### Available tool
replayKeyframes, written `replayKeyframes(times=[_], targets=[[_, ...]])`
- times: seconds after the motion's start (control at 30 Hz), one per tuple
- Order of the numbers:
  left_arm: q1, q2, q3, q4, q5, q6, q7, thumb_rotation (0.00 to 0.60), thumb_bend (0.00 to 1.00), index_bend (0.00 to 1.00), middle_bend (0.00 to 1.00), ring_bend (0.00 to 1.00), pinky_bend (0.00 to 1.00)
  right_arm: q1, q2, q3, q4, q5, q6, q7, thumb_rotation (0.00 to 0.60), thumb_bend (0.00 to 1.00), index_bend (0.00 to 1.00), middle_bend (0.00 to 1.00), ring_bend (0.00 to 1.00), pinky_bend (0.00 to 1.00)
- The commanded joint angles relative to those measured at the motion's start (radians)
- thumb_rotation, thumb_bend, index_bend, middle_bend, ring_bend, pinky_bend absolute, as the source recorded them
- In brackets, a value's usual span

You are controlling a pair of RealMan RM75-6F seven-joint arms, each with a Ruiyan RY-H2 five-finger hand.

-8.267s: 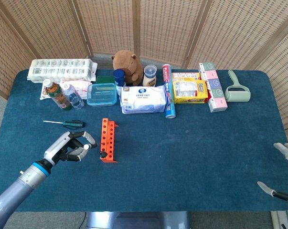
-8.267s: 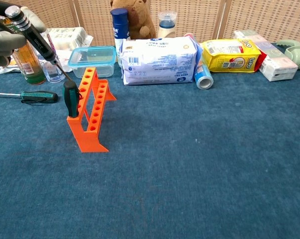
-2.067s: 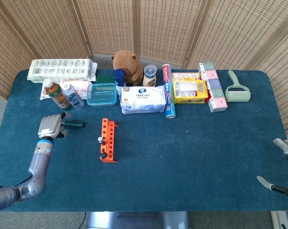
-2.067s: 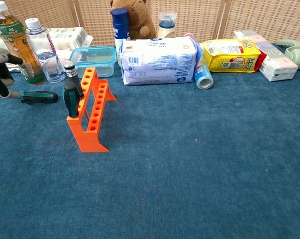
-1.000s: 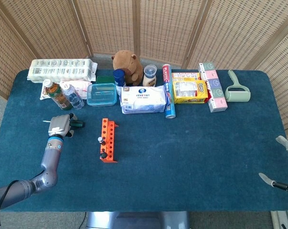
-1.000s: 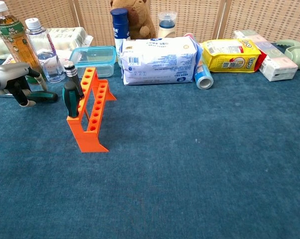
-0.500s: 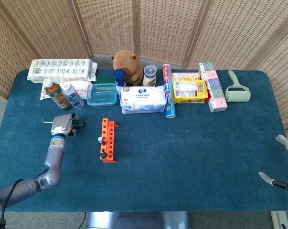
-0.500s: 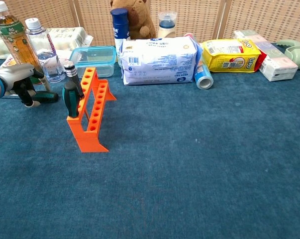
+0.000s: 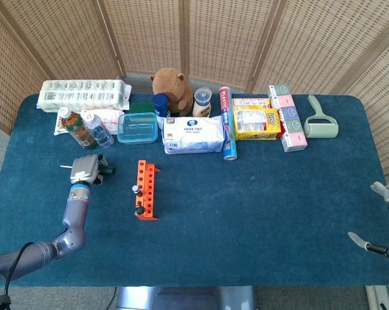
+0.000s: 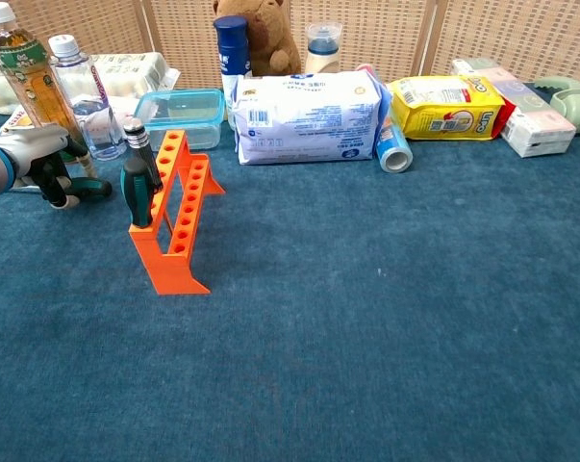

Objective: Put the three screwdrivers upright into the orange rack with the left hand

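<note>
Left hand (image 10: 41, 159) sits over the green handle of the third screwdriver (image 10: 89, 189), which lies flat on the table (image 9: 259, 194) left of the rack (image 10: 172, 212). Fingers (image 10: 55, 192) curl down around the handle — whether they actually grip it cannot be told. Two screwdrivers (image 10: 137, 183) stand upright in the rack's near holes. Right hand (image 9: 381, 219) shows only at the table's right edge — fingers spread, holding nothing. Two bottles (image 10: 49, 82) stand just behind the left hand.
</note>
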Motion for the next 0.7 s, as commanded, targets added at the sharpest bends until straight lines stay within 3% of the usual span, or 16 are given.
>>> replayKeyframes(times=[0.03, 0.2, 0.43, 0.7], targets=[[0.001, 0.002, -0.003, -0.007, -0.003, 0.008, 0.005, 0.6, 0.47, 0.56, 0.94, 0.98, 0.95, 0.001, 0.0, 0.0, 0.0, -0.001, -0.001, 0.0, 0.6, 0.04, 0.07, 0.17, 0.09, 0.02], [0.009, 0.027, -0.018, -0.059, 0.004, 0.021, -0.01, 0.6, 0.48, 0.58, 0.94, 0.98, 0.95, 0.001, -0.001, 0.0, -0.002, -0.004, -0.001, -0.001, 0.6, 0.04, 0.07, 0.17, 0.09, 0.02], [0.039, 0.169, -0.074, -0.303, 0.04, 0.067, -0.072, 0.6, 0.48, 0.58, 0.94, 0.98, 0.95, 0.001, 0.0, -0.001, -0.008, -0.007, 0.0, -0.007, 0.6, 0.04, 0.07, 0.17, 0.09, 0.02], [0.073, 0.305, -0.118, -0.5, 0.064, 0.109, -0.134, 0.6, 0.48, 0.58, 0.94, 0.98, 0.95, 0.001, -0.001, -0.002, -0.011, -0.011, 0.001, -0.015, 0.6, 0.04, 0.07, 0.17, 0.09, 0.02]])
